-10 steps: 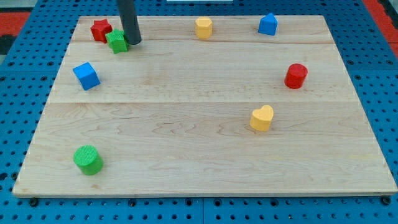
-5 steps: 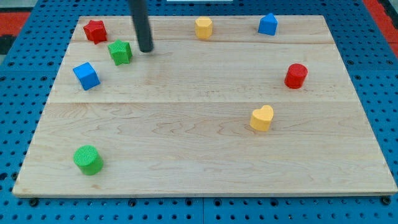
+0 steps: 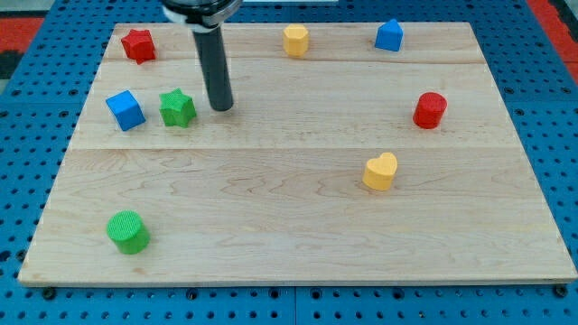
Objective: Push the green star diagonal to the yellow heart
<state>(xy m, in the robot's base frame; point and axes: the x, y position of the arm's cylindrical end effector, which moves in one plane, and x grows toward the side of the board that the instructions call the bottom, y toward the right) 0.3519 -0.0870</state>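
Taking the yellow heart (image 3: 380, 171) as the landmark, the green cylinder (image 3: 127, 231) is found nearest the view's bottom, far to the heart's left and a little below it. Level with the heart or slightly above, well to its left, the green star (image 3: 178, 107) is seen with the blue cube (image 3: 125, 109) just beside it on its far side. My tip (image 3: 221, 106) is placed just to the star's right, between star and heart, close to the star but apparently not touching it; no fingers exist on this rod, so no grip state can be told. From that side the star would be driven away from the heart, so the tip is judged to need bringing round to the star's left. The red cylinder (image 3: 430, 109) stands up and right of the heart. Farthest off, along the board (image 3: 289, 262) top edge, the red star (image 3: 138, 44), yellow cylinder (image 3: 295, 40) and blue block (image 3: 389, 35) are lined.
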